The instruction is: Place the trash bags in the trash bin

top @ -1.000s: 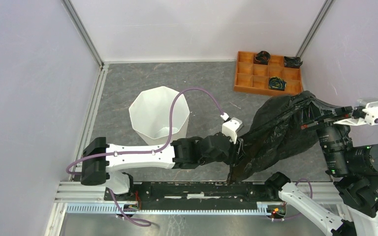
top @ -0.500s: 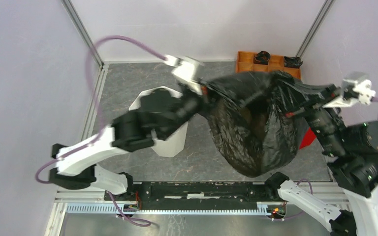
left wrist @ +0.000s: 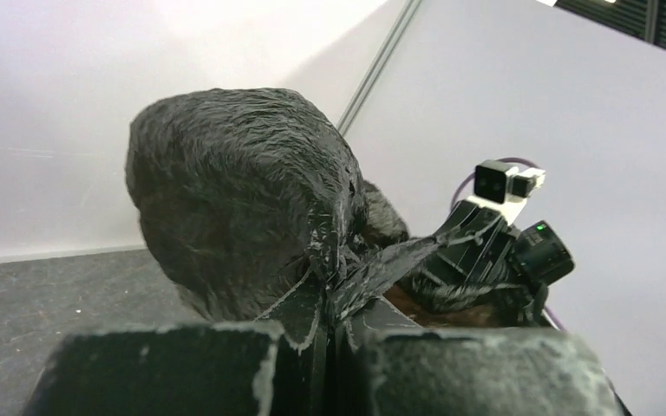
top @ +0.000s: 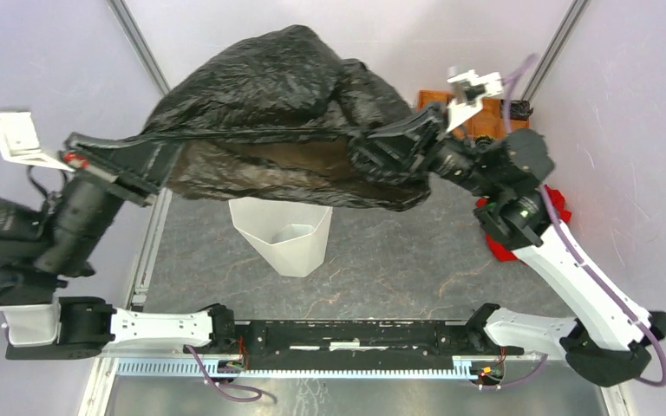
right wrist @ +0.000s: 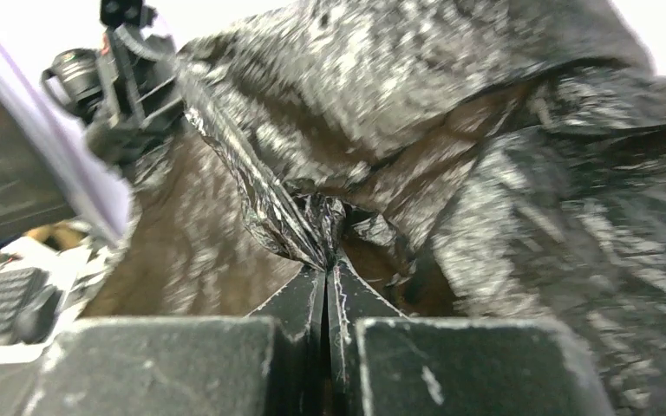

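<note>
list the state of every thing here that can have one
trash bag, held up in the air, stretched between both grippers, over the bin, not in it
trash bin, upright, open, no bag in it
left gripper, shut on the bag's edge
right gripper, shut on the bag's edge
red cloth, lying crumpled, partly hidden
orange tray, partly hidden behind the right gripper and arm

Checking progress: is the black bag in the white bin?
Out: the wrinkly black plastic bag hangs spread in midair over the white faceted plastic bin.
</note>
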Action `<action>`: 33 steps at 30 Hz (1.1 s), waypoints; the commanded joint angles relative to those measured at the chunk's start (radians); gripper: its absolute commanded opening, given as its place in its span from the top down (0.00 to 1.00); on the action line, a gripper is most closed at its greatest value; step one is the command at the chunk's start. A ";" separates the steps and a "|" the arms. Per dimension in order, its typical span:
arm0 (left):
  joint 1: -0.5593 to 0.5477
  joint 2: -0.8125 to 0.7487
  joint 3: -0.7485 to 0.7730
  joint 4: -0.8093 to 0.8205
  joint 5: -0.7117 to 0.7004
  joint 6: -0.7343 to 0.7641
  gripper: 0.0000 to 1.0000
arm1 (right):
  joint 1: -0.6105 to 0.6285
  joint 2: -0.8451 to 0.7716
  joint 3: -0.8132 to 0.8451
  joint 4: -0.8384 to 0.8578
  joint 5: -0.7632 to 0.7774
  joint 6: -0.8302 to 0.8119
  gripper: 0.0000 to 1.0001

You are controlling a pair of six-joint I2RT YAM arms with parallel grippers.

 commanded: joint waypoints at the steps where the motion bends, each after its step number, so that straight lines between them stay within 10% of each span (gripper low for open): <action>1: 0.000 -0.040 0.017 -0.090 0.038 -0.061 0.98 | 0.155 0.069 0.074 0.079 0.016 0.020 0.99; 19: -0.001 0.178 0.094 -0.149 0.034 -0.165 0.98 | 0.213 0.219 0.204 -0.148 0.089 -0.178 0.95; 28: -0.001 0.283 0.111 -0.145 -0.048 -0.164 0.98 | 0.213 0.171 0.145 -0.023 0.078 -0.134 0.75; 33: -0.001 0.311 0.118 -0.147 -0.143 -0.153 0.98 | 0.213 0.153 0.098 -0.021 0.050 -0.147 0.44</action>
